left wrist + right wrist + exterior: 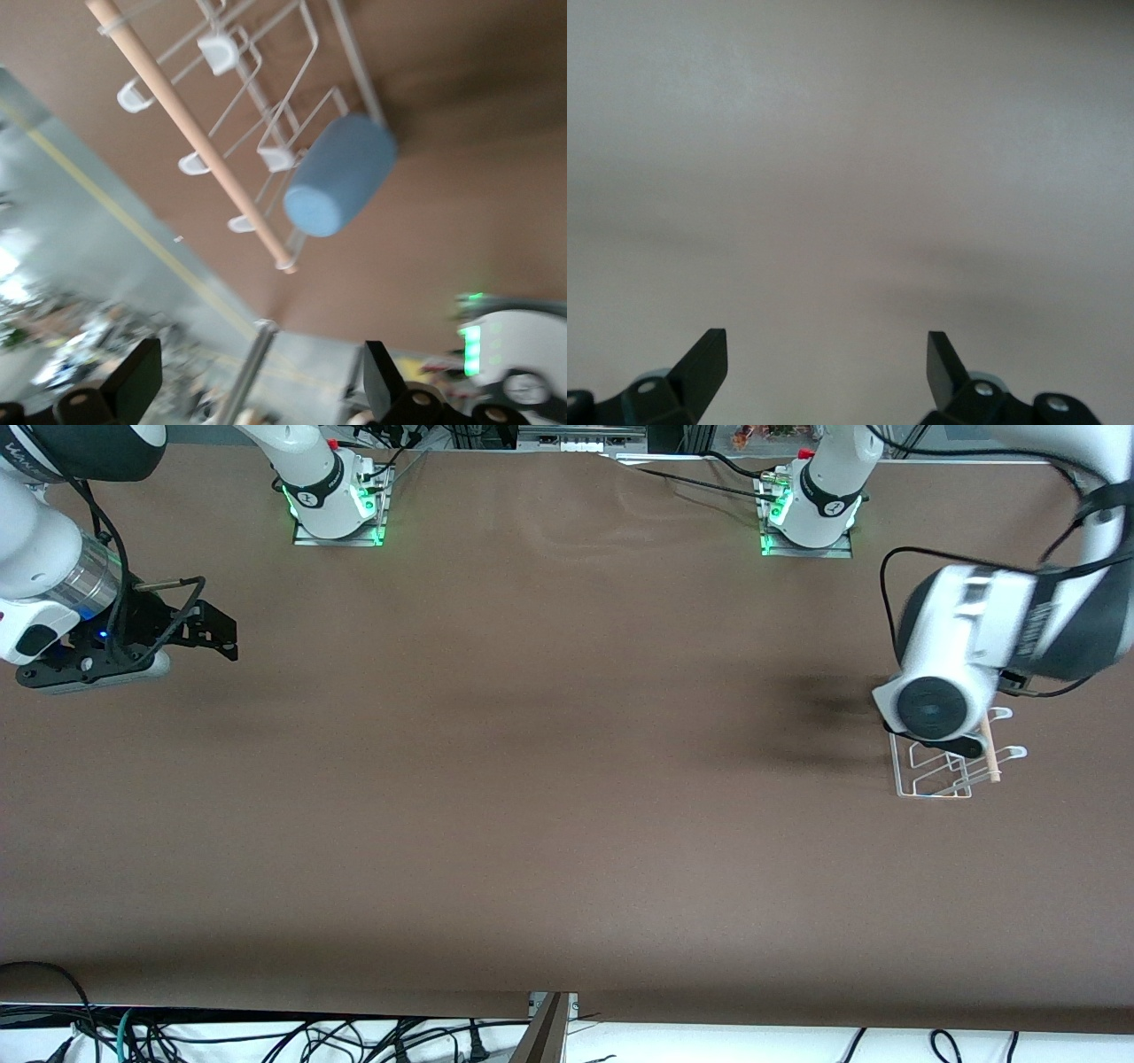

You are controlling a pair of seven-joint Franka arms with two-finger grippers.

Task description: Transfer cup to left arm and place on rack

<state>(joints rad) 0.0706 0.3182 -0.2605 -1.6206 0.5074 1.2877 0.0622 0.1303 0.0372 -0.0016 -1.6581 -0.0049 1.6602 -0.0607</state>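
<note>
Nearest the front camera: white wire rack [948, 766] on the brown bench [532, 797], at the left arm's end. Over it, left end effector [257, 381], fingers [135, 376] spread wide apart, nothing between them. Light-blue cup [339, 175] seated on the rack [266, 115], tipped over among the wire loops beside the light wooden dowel [190, 133]; hidden under the left arm's wrist in the front view. White-tipped prongs close by the cup on the dowel side. Outward, toward the right arm's end: right end effector [208, 629] waiting over bare bench, well apart from rack and cup, fingers [709, 359] parted and empty in the right wrist view.
</note>
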